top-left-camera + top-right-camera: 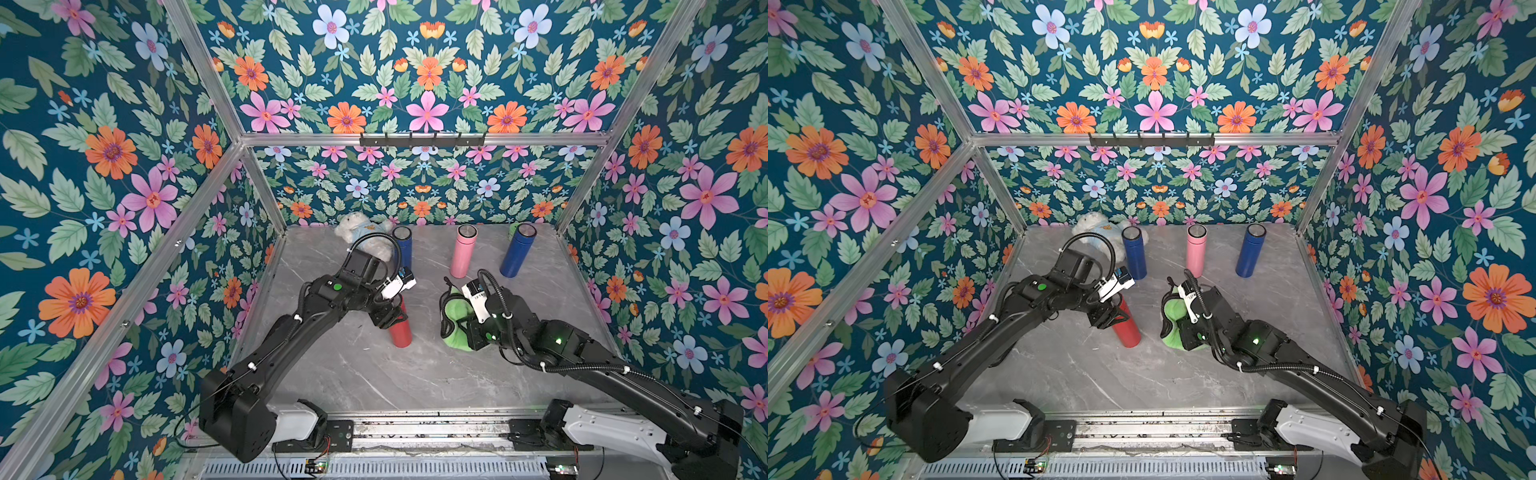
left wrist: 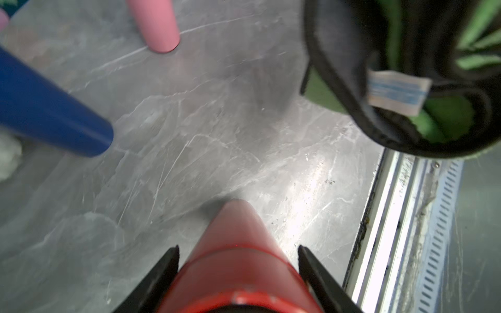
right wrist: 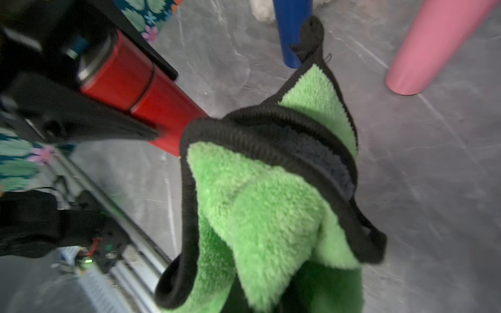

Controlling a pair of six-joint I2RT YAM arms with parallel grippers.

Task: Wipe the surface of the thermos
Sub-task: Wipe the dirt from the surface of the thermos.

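A red thermos [image 1: 401, 333] [image 1: 1128, 332] is held tilted in the air above the grey marble table [image 1: 415, 374]. My left gripper [image 1: 390, 316] [image 2: 238, 248] is shut on its upper part, one black finger on each side of the cap [image 2: 238, 271]. My right gripper [image 1: 459, 322] is shut on a green cloth with black edging [image 1: 454, 309] [image 1: 1172, 312] [image 3: 257, 206], which hangs bunched and hides its fingers. Both top views show a strip of bare table between the cloth and the thermos [image 3: 162, 108].
At the back stand a pink thermos [image 1: 462, 252] [image 3: 433, 48] and two blue thermoses [image 1: 517, 251] [image 1: 403, 246]. A white plush bear [image 1: 360, 231] lies behind the left arm. The metal rail [image 1: 415, 428] runs along the front edge; floral walls close in the sides.
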